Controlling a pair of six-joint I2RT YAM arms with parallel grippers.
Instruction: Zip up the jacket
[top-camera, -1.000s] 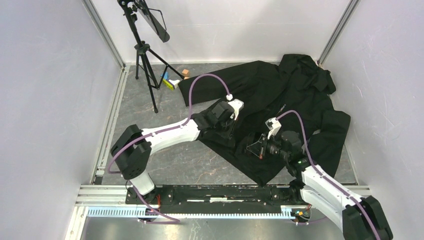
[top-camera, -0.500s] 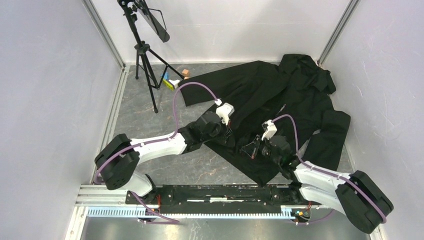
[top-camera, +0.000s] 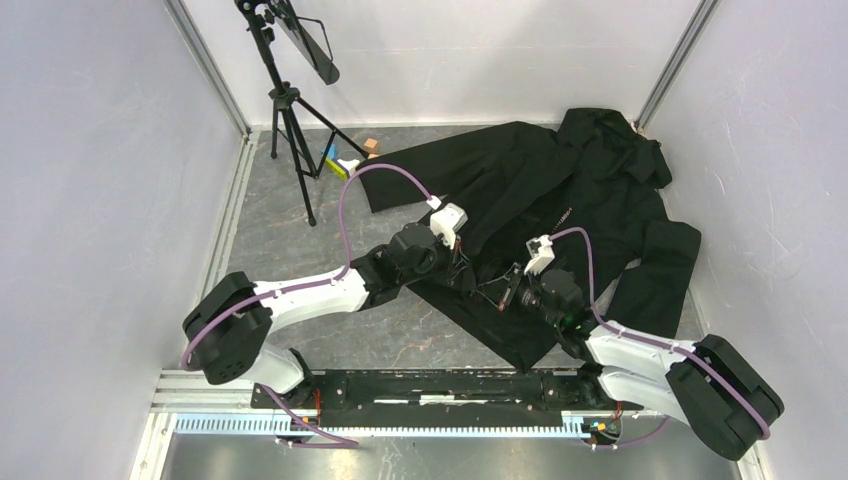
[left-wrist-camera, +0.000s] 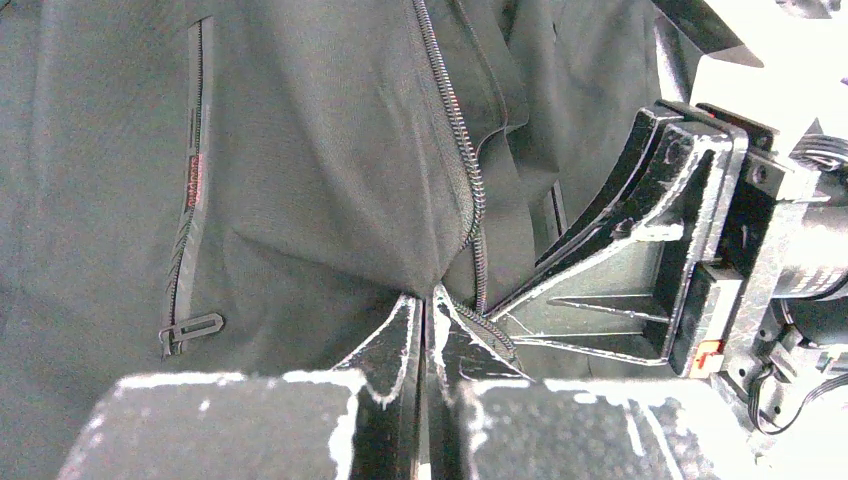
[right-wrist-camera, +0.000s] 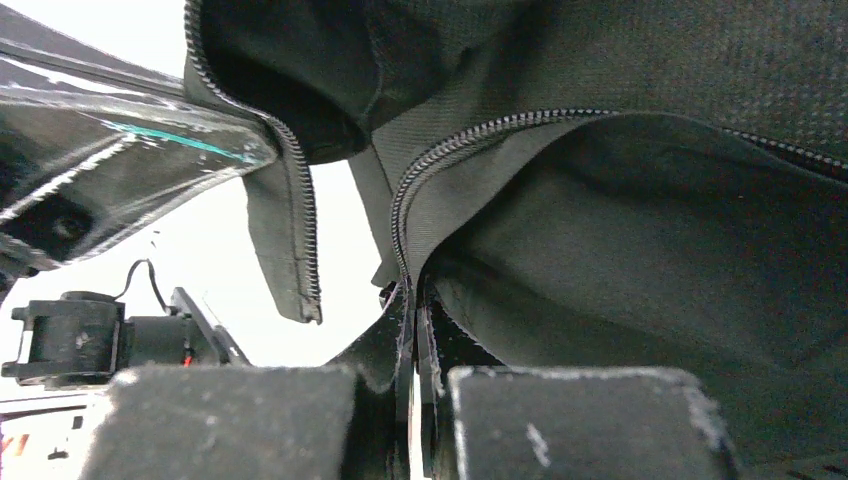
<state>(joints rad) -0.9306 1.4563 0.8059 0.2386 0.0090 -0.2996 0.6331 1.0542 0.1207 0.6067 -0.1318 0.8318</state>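
**A:** Where's your jacket (top-camera: 590, 190) lying?

**B:** It's spread from the far right corner toward the middle, one sleeve near the right edge. The bare desk (top-camera: 300, 250) on your left is open, up to the tripod (top-camera: 290, 130).

**A:** And the grippers?

**B:** Your left gripper (left-wrist-camera: 428, 310) and right gripper (right-wrist-camera: 412, 300) each pinch the jacket's hem beside the zipper (left-wrist-camera: 465, 170), close together. One bottom end of the zipper hangs in view below the left gripper's fingers.

l gripper (left-wrist-camera: 425, 322) jaws pinched on jacket (left-wrist-camera: 300, 150) front zip edge | r gripper (left-wrist-camera: 640, 262) just beside | pocket zip (left-wrist-camera: 190, 225) at left
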